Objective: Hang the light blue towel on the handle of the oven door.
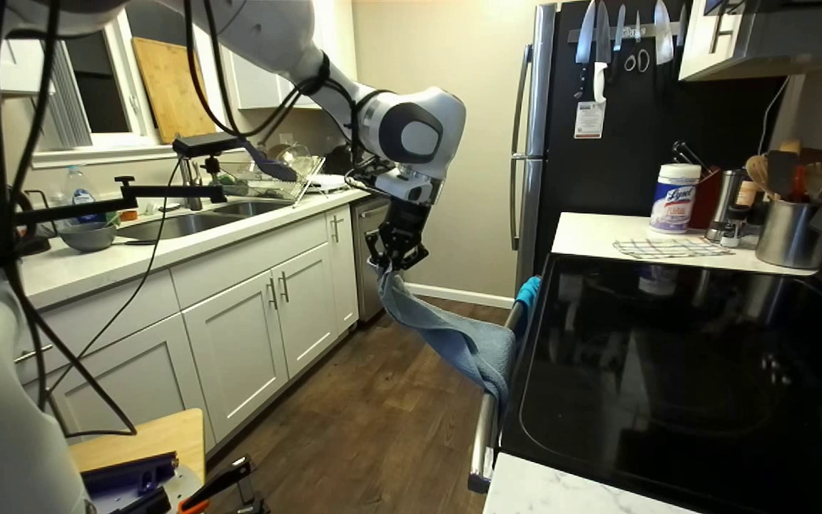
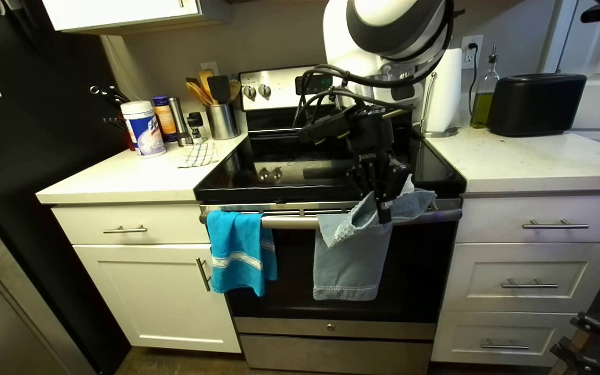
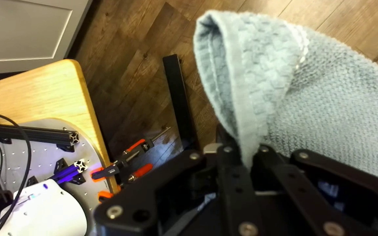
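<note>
The light blue towel (image 1: 447, 339) is draped across the oven door handle (image 1: 484, 435). One end hangs below the handle in front of the black door in an exterior view (image 2: 352, 271), where the towel covers part of the silver handle (image 2: 290, 223). Its other end is raised off the handle, out over the floor, in my gripper (image 1: 394, 265). The gripper also shows in an exterior view (image 2: 383, 208). In the wrist view the fingers (image 3: 246, 154) are shut on a folded towel edge (image 3: 333, 108). Whether towel passes behind the handle cannot be told.
A bright blue towel (image 2: 237, 255) hangs at the handle's far end by the fridge (image 1: 639, 143). The black stove top (image 1: 653, 371) lies behind the handle. White cabinets with a sink (image 1: 183, 225) stand opposite. A wooden table with clamps (image 3: 44, 95) stands near the robot base.
</note>
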Controlling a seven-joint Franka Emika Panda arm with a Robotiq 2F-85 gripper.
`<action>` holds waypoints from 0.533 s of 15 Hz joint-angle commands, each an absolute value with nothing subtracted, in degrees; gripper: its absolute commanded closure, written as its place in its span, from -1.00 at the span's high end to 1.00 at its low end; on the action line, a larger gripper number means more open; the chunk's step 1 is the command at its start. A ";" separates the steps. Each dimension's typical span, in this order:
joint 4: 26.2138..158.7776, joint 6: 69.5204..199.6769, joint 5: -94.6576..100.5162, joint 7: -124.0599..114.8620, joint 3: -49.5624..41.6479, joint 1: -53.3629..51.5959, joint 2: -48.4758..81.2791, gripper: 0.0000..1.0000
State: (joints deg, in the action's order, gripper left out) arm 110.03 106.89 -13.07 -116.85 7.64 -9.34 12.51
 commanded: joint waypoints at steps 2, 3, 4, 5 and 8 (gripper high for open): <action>106.05 103.44 -14.37 -115.93 7.69 -10.29 16.45 -0.95; 105.27 102.81 -14.33 -115.98 7.66 -10.50 17.41 -0.95; 104.63 102.47 -14.08 -116.16 7.61 -10.75 18.26 -0.95; 104.01 102.18 -13.90 -116.30 7.55 -10.97 19.06 -0.96; 102.43 102.56 -11.87 -116.63 7.10 -11.92 21.50 -0.95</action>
